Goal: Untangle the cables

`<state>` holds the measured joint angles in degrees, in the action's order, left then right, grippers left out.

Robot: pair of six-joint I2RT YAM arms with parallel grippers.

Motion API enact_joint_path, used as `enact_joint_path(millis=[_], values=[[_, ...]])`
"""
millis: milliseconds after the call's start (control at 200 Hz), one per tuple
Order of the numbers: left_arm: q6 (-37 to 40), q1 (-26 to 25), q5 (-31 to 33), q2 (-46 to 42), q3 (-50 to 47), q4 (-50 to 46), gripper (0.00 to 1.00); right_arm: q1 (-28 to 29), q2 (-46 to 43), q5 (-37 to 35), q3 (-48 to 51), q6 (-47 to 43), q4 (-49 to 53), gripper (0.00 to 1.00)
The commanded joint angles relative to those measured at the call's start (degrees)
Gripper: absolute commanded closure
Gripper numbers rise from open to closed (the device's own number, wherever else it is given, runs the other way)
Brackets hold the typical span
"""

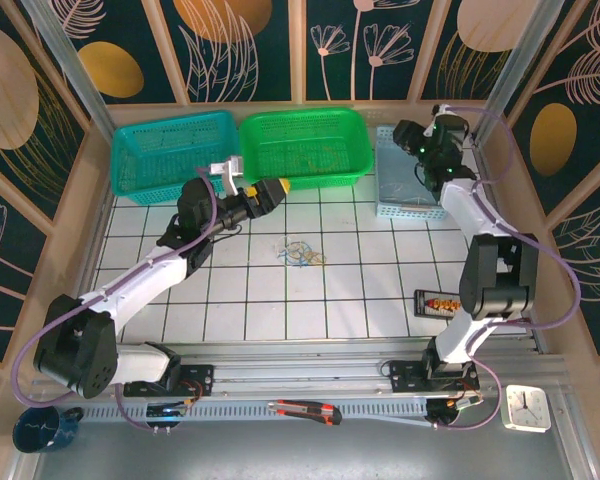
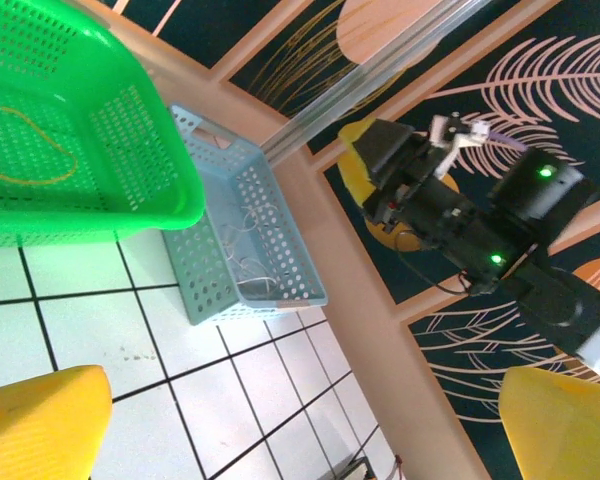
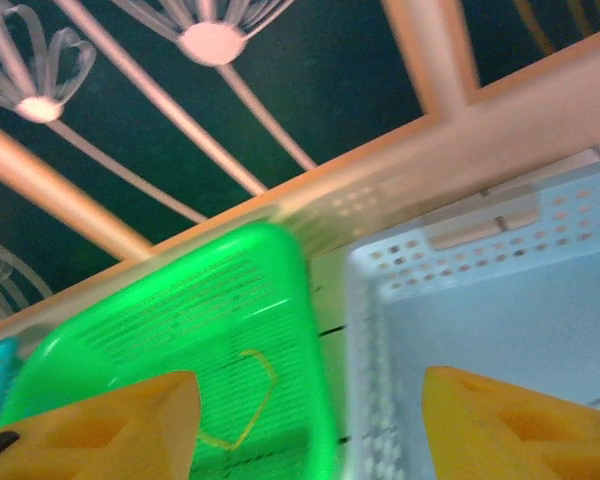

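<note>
One bunch of cables (image 1: 302, 252), near left pincer (image 1: 278, 187), untouched

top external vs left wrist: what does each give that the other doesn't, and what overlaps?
Top external: the tangled cables on the tiles mid-table, the teal basket, a box cutter and a clock at the near edge. Left wrist: a yellow strand in the green basket and thin white wires in the light blue basket, close up. Both: those two baskets, the tiled table, the right arm.
</note>
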<state>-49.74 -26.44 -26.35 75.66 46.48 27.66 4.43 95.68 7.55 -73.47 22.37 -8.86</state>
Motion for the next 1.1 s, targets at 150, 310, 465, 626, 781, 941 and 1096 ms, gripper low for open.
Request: enact_joint_path(millis=[150,310,465,626,781,941,1096], values=[[1.0,-0.1,2.8,-1.1,-3.6,2.1,0.01,9.9,-7.6,3.0,9.9,1.0,-2.7,0.4],[1.0,0.2,4.5,-1.5,-6.5,1.8,0.01,17.5,-9.9,2.8,16.8,2.4,-2.4,0.4],[0.6,1.6,4.8,-2.5,-9.8,1.7,0.01,25.5,-10.1,0.0,23.0,5.1,-2.2,0.4],[0.4,3.6,4.8,-4.2,-13.1,1.0,0.01,32.2,-9.5,-2.9,27.2,10.1,-1.9,0.39],[0.3,6.1,5.0,-6.0,-15.2,0.0,0.01,36.2,-11.3,-5.6,31.1,15.5,-3.8,0.39],[-0.1,7.9,5.7,-6.9,-14.4,-2.8,0.01,37.7,-12.3,-7.5,31.4,18.9,-3.1,0.38],[0.5,8.1,9.2,-7.8,-10.8,-7.4,0.01,38.3,-10.3,-7.6,28.5,19.3,-0.1,0.37]])
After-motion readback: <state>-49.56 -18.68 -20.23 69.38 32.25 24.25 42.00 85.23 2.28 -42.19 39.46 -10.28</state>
